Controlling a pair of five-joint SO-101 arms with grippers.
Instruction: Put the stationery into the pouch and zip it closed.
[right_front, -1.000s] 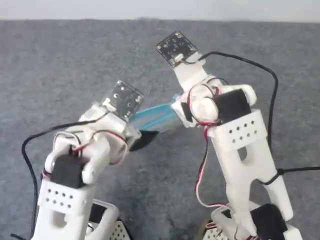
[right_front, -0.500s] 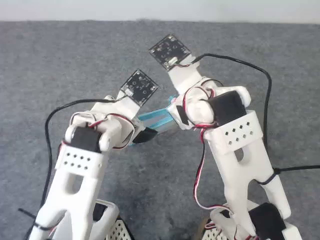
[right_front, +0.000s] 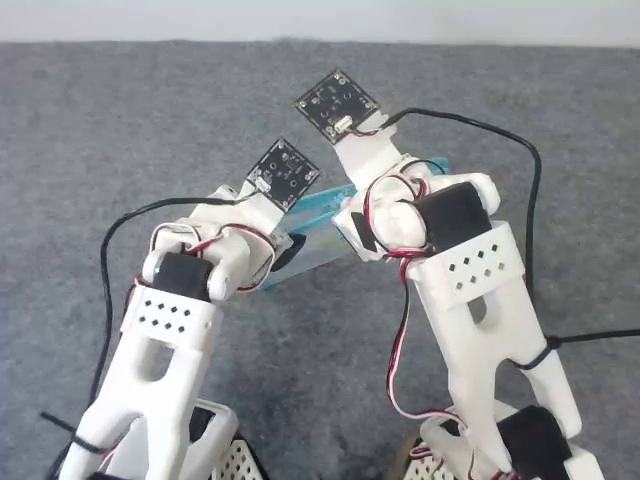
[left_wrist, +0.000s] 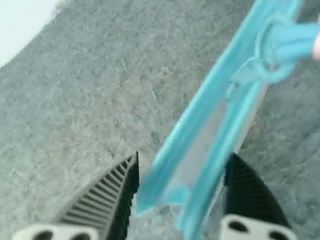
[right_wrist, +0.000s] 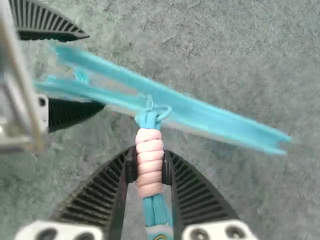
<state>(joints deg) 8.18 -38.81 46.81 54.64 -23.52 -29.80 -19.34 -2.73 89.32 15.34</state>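
Here, your right gripper (right_wrist: 149, 152) is clamped tight on the pink-and-teal pull cord (right_wrist: 150, 172), which is tied to the zipper slider on the teal pouch (right_wrist: 200, 116). Your left gripper (left_wrist: 183, 160) has its jaws spread, with one end of the pouch between them. From the high view, the pouch stretches between the two wrists, over the grey carpet (right_front: 120, 120). You cannot tell whether it touches the carpet.

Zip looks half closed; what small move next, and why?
Probably shut the left gripper on the pouch end: its fingers straddle it with gaps, while the right gripper pinches the zip pull, so pulling now might just drag the pouch.
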